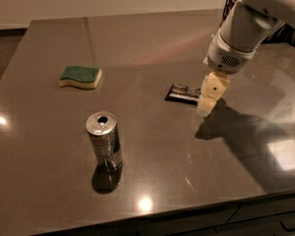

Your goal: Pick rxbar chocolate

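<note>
The rxbar chocolate (182, 93) is a small flat bar in a dark glossy wrapper with white lettering, lying flat on the dark grey table (152, 146) right of centre. My gripper (206, 106) hangs from the white arm at the upper right. Its cream-coloured fingers point down over the right end of the bar and hide that end. It holds nothing that I can see.
A green-and-yellow sponge (80, 76) lies at the left. A silver drink can (104, 141) stands upright near the front, left of centre. A dark wire basket (280, 28) sits at the far right behind the arm. The table's front edge runs along the bottom.
</note>
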